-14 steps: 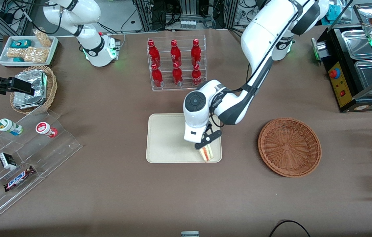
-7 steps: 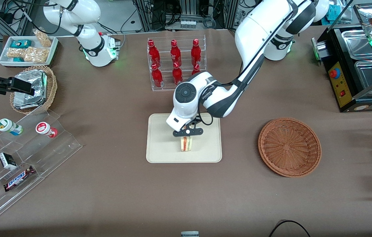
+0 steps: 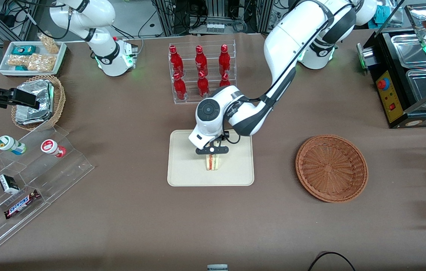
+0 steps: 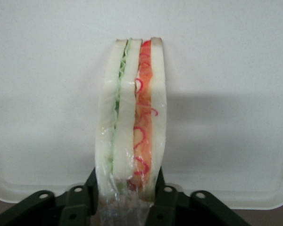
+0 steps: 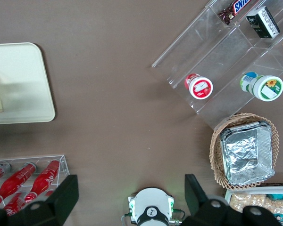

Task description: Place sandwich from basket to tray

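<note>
So right now we've got the claw [image 3: 212, 155] parked over the middle of the tray [image 3: 182, 173], pinched shut on the sandwich [image 3: 213, 162], and the wrist view makes the grip pretty obvious: the two fingers [image 4: 167, 200] squeeze the wedge [image 4: 132, 117] across its bread faces near one end, so the red and green filling layers run straight out between them. We figure it's held that way because pressing on the flat bread sides keeps the layers stacked instead of sliding apart. The sandwich stands on edge, hanging down toward the tray floor [image 4: 226, 70]; we can't tell for sure if its tip is touching the tray yet or hovering just above. The basket [image 3: 331, 168] sits off at about 3 o'clock from the tray on the desk [image 3: 122, 226], toward the working arm's end, and nothing is visible in it, so the carry part looks basically done. The rack of red bottles [image 3: 199, 71] is at roughly 12 o'clock from the tray, near the arm's elbow. Our guess is that all that's left is letting go, and since it's upright it'll probably stay standing on its edge once released.
</note>
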Motion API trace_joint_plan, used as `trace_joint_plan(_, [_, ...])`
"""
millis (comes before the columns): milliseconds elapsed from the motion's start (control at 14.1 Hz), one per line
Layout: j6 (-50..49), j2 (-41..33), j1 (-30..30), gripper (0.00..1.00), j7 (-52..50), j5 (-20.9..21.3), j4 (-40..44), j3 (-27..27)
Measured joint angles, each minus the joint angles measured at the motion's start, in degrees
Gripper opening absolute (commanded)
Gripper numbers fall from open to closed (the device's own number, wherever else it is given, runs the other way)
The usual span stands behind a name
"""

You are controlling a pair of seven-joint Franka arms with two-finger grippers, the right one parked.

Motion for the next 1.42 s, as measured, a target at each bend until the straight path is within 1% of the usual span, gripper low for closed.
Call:
trace_joint_plan(283, [-1.24, -1.32, 0.43, 1.0, -0.61, -0.06, 2.05, 0.58])
trace_joint_plan(425, [-5.92, -4.53, 3.48, 1.0, -0.78, -0.28, 3.16, 0.86])
trace_joint_plan(708, [-17.79, -14.35, 13.65, 1.0, 2.17, -4.59, 3.1, 1.04])
trace_joint_plan(850, [-22.83, -18.74, 19.69, 1.0, 7.33, -5.88, 1.55, 1.18])
trace_joint_plan(991, [-27.81, -22.61, 27.26, 1.0, 15.33, -7.42, -0.47, 1.31])
trace_joint_plan(1204, [-34.22, -26.85, 38.39, 1.0, 28.99, -8.04, -1.58, 1.45])
trace_joint_plan(1345, [-37.97, -29.46, 43.46, 1.0, 34.06, -7.69, -1.64, 1.5])
trace_joint_plan(1416, [-40.32, -30.93, 44.83, 1.0, 35.07, -6.57, -1.55, 1.5])
